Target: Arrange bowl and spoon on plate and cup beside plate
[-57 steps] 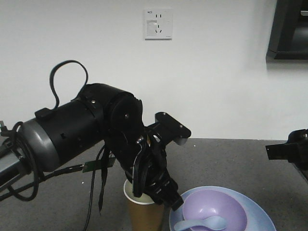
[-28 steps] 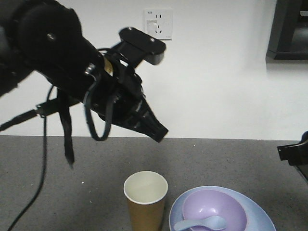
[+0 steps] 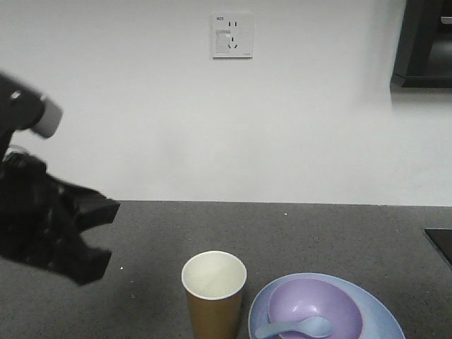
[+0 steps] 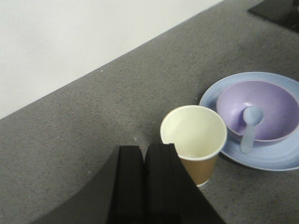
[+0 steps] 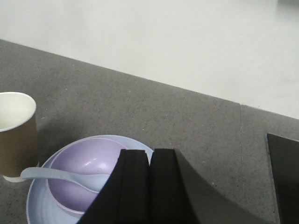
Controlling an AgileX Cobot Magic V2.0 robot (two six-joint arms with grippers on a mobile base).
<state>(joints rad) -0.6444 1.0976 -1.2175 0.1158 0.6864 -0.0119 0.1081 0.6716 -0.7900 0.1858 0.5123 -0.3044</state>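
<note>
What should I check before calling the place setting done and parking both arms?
1. Bowl on the plate: ok, it sits inside the rim.
2. Spoon placed: ok, scoop in the bowl, handle over its edge.
3. Cup beside the plate: ok, upright on the counter; whether it touches the plate's rim: cannot tell.
4. Left gripper clear of the cup: ok, shut and empty, set back from it.
5. Right gripper clear of the bowl: ok, shut and empty, set back from the plate.
</note>
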